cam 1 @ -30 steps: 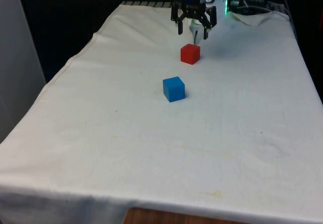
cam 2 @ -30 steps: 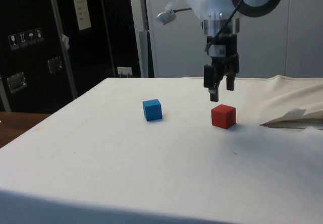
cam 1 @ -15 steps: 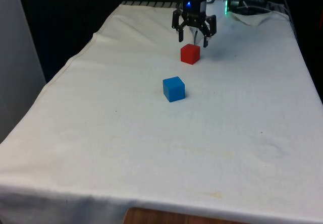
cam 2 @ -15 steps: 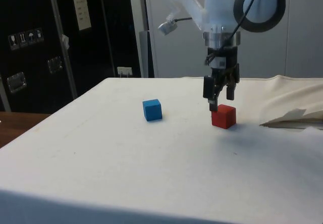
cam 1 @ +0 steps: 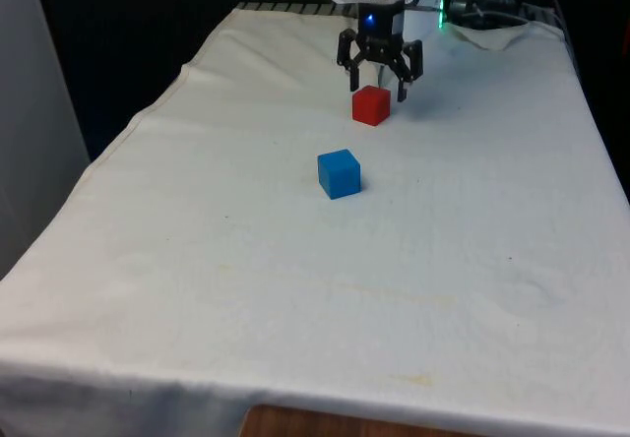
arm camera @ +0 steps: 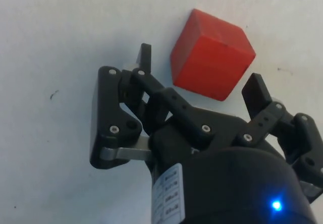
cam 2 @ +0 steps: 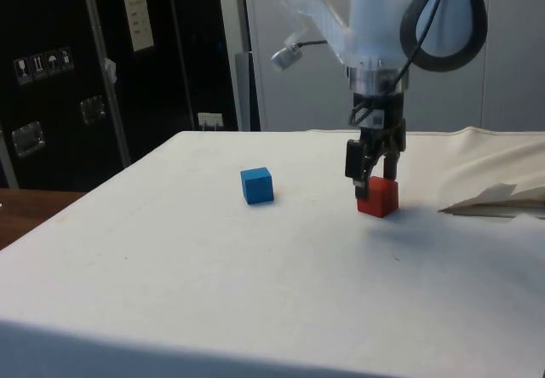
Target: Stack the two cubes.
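1. Nearest the front camera lay the white cloth [cam 1: 295, 289], which covered the table from the near edge to the far end; it was creased but mostly bare.
2. Farther in, near the middle of the cloth, the blue cube [cam 1: 339, 173] sat flat on the cloth by itself. In the side view the blue cube [cam 2: 256, 185] stood well apart from the arm, with nothing touching it.
3. Beyond it, and slightly toward the front view's right, the red cube [cam 1: 371, 105] rested on the cloth. The two cubes were near each other but clearly apart, neither one on top of the other.
4. The gripper [cam 1: 379, 84] hung just over the far side of the red cube, pointing straight down. Its fingers were spread wide, one on either side of the cube and wider than it.
5. From the side, the gripper [cam 2: 370, 189] had its fingertips low beside the red cube [cam 2: 379, 198], around its upper part; I could not tell whether either finger touched it.
6. The wrist view showed the red cube [arm camera: 212, 55] between the two open fingers [arm camera: 145, 57], sitting turned at an angle to them, with a gap visible on each side.
7. At the far end, crumpled cloth [cam 1: 512, 33] lay bunched toward the front view's right.
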Controlling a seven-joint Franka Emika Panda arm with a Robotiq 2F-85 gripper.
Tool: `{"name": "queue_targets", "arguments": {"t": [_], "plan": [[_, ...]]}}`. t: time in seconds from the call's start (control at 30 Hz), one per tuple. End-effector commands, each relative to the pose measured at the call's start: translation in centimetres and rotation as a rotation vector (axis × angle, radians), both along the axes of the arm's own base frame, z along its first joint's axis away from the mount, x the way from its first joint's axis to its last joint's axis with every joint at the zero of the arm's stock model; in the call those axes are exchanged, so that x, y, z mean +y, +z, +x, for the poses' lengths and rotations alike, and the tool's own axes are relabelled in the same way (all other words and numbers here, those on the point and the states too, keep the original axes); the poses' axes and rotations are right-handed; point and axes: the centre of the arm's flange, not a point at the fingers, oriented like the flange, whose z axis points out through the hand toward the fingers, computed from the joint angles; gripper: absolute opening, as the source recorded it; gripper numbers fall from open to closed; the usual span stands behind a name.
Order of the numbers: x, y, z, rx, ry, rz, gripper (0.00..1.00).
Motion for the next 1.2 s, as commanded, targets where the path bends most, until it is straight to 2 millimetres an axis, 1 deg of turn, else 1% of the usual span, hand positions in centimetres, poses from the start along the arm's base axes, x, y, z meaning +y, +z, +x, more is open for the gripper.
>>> {"name": "queue_targets", "arguments": {"t": [0.0, 0.13, 0.53, 0.57, 0.6, 0.63, 0.67, 0.7, 0.8, 0.83, 0.87, 1.17], "plan": [[-0.1, -0.2, 0.1, -0.014, 0.0, -0.001, 1.0], [-0.3, -1.0, 0.1, -0.019, -0.003, -0.006, 1.0], [-0.4, -2.1, 0.2, -0.023, -0.008, -0.011, 1.0], [-0.4, -2.1, 0.2, -0.022, -0.008, -0.011, 0.97], [-0.3, -2.0, 0.0, -0.01, -0.004, -0.008, 0.89], [-0.5, -2.2, 0.2, -0.021, -0.009, -0.011, 0.89], [-0.5, -2.2, 0.2, -0.021, -0.01, -0.011, 0.8], [-0.4, -2.3, 0.2, -0.021, -0.008, -0.012, 0.57], [-0.5, -2.4, 0.2, -0.023, -0.01, -0.012, 0.24], [-0.5, -2.4, 0.2, -0.023, -0.01, -0.012, 0.07], [-0.5, -2.5, 0.2, -0.023, -0.01, -0.012, 0.0], [-0.5, -2.3, 0.2, -0.021, -0.008, -0.012, 0.01]]}}
